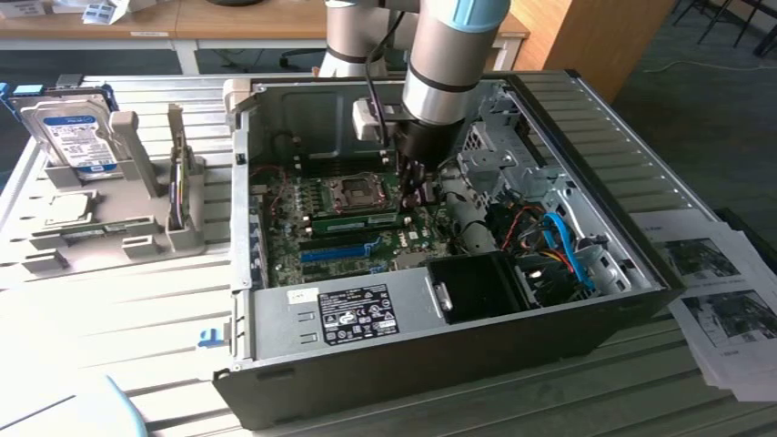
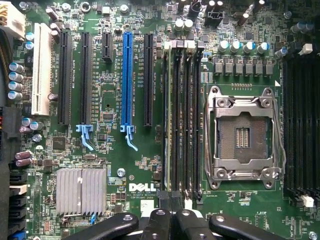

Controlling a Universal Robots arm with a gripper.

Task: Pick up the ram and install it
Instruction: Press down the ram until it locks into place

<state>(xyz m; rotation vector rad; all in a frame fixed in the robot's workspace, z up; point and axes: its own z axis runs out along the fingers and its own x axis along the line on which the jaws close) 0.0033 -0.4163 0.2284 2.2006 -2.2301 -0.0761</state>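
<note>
Ram [image 1: 352,221] sits inside the open case [image 1: 583,137], on the motherboard [image 2: 115,75], in the bank of dark memory slots [image 2: 187,120] just beside the CPU socket [image 2: 242,135], on the side facing the blue slot [image 2: 127,80]. From the exterior view it reads as a thin green stick standing on edge in a slot, contact edge down. In the wrist view it is seen edge-on, a pale narrow line in the slot of that bank furthest from the socket [image 2: 167,120]. Its long axis lies flat along the board, parallel to the blue slot and the other memory slots. In the exterior view that axis runs roughly from the exterior view's left to its right, with one end toward the arm. The gripper [image 2: 172,222] hangs over the board above one end of the slot bank, its fingers [image 2: 157,225] pressed together with nothing between them. I judge the pick and carry to be done, with the stick placed in its slot. Whether it is pushed fully home and the end latches have snapped over it cannot be told, so the seating may be unfinished. Outside the case, on the exterior view's left, a hard drive [image 1: 75,137] stands in a grey rack [image 1: 146,182].
</note>
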